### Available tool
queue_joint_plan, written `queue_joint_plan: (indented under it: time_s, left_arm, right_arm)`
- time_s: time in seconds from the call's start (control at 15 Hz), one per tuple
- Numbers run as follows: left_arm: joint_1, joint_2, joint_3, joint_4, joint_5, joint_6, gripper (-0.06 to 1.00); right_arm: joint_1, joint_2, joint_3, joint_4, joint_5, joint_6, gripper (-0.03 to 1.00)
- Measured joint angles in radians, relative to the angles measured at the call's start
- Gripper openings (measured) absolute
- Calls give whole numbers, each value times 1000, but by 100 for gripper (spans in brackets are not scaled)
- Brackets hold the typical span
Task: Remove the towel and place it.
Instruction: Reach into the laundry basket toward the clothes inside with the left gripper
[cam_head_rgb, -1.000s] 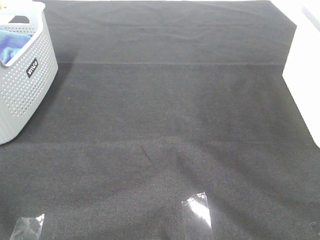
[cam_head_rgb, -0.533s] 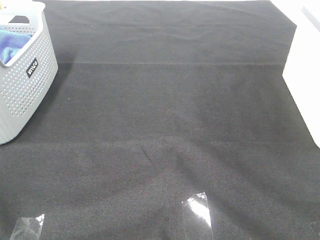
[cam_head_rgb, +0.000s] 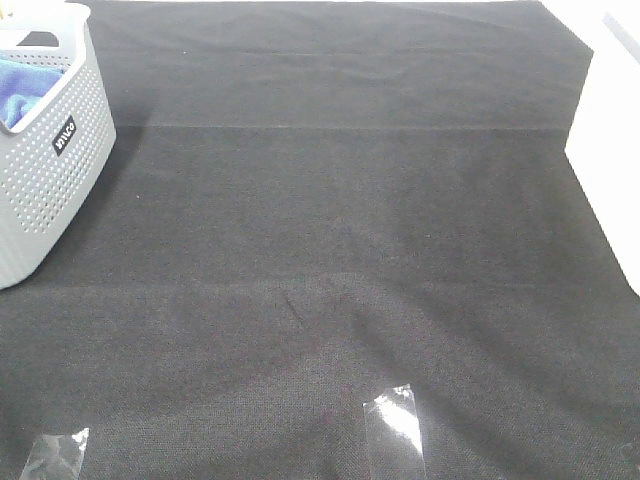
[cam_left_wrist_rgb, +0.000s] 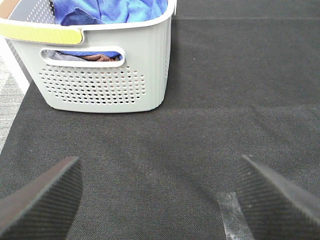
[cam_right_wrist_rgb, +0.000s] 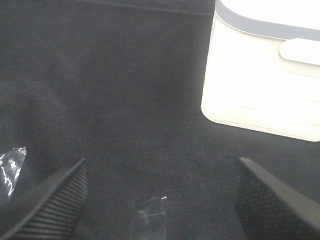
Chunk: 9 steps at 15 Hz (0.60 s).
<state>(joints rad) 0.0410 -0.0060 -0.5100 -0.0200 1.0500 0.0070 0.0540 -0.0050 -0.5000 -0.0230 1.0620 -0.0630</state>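
Left gripper (cam_left_wrist_rgb: 159, 200) is held wide open and empty; right gripper (cam_right_wrist_rgb: 160, 200) is spread open too, nothing gripped. The towel (cam_left_wrist_rgb: 117, 10) is seen bunched inside the grey basket (cam_left_wrist_rgb: 100, 85), ahead of the left gripper and apart from it. A white bin (cam_right_wrist_rgb: 260, 75) is seen ahead of the right gripper. Clear tape (cam_right_wrist_rgb: 150, 217) is stuck on the black cloth (cam_right_wrist_rgb: 110, 100) beneath the right gripper.

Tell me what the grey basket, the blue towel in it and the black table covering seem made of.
The basket looks like moulded plastic, matt grey: rigid walls with rows of holes. The towel seems a soft, plush fabric, perhaps microfibre: it lies in loose, fuzzy folds. The table covering looks like woven cloth, matt black: a fine weave and creases show.
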Motion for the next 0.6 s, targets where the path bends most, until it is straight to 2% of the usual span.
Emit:
queue_joint_plan:
  time_s: [0.6]
  left_arm:
    - [0, 0, 0, 0, 0, 0, 79]
  right_arm:
    - [0, 0, 0, 0, 0, 0, 75]
